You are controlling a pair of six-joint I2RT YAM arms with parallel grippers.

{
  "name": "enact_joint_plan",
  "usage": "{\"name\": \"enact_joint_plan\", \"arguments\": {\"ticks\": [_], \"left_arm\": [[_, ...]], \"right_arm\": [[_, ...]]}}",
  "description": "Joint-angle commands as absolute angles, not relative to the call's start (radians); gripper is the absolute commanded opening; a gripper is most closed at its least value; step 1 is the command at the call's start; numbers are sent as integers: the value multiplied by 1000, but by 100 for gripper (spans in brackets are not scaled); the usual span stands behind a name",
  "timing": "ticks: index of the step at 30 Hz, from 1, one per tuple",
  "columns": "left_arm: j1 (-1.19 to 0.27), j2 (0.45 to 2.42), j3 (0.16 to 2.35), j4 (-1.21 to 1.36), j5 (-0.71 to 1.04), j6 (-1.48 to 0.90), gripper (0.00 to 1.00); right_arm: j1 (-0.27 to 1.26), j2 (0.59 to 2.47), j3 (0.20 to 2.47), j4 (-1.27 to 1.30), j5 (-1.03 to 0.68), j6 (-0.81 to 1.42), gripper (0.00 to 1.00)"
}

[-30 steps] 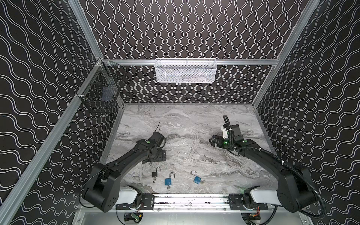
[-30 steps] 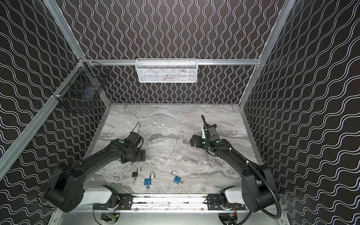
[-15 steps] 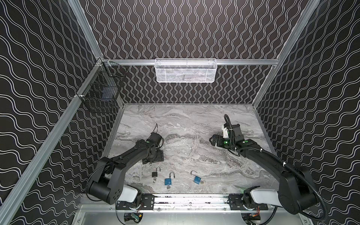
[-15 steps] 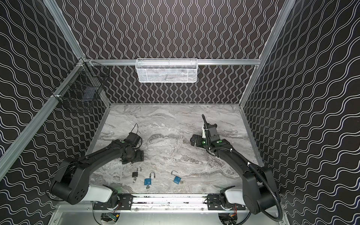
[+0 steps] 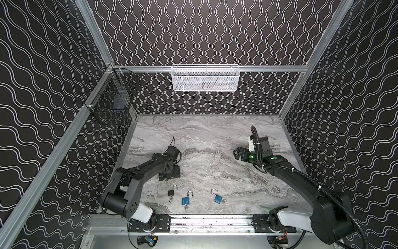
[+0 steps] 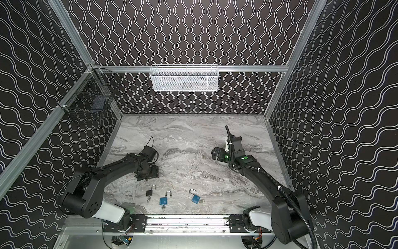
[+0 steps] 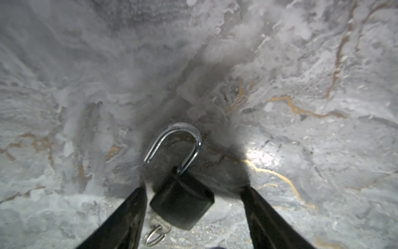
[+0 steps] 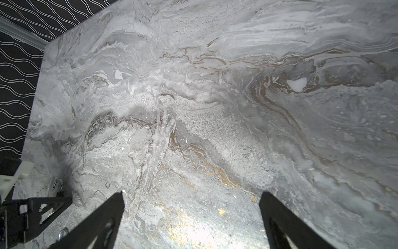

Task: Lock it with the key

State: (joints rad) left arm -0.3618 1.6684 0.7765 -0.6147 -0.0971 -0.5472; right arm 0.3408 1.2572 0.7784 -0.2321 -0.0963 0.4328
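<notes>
In the left wrist view a black padlock lies on the marble table with its shackle swung open. A key with a ring sticks out of its base. My left gripper is open and straddles the lock's body. One finger sits close beside the lock and the other stands well apart. In both top views the left gripper points down and hides this lock, apart from the ring. My right gripper is open over bare marble.
Three more open padlocks lie near the front edge: a black one, a blue one and another blue one. A white mesh basket hangs on the back wall. A black wire basket hangs at the left.
My left gripper has settled slightly toward the front and its jaws have narrowed around the black padlock. The right arm has risen slightly.
</notes>
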Motion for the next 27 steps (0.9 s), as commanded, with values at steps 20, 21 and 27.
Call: {"name": "enact_joint_plan", "arguments": {"ticks": [20, 21, 27], "left_arm": [[-358, 1722, 807, -609, -121, -558, 42], [-359, 1726, 810, -610, -119, -558, 42], [-359, 1740, 824, -621, -123, -572, 51]], "right_arm": [[342, 1246, 754, -208, -102, 438, 100], [342, 1244, 754, -206, -106, 434, 100], [342, 1235, 738, -182, -154, 411, 100]]}}
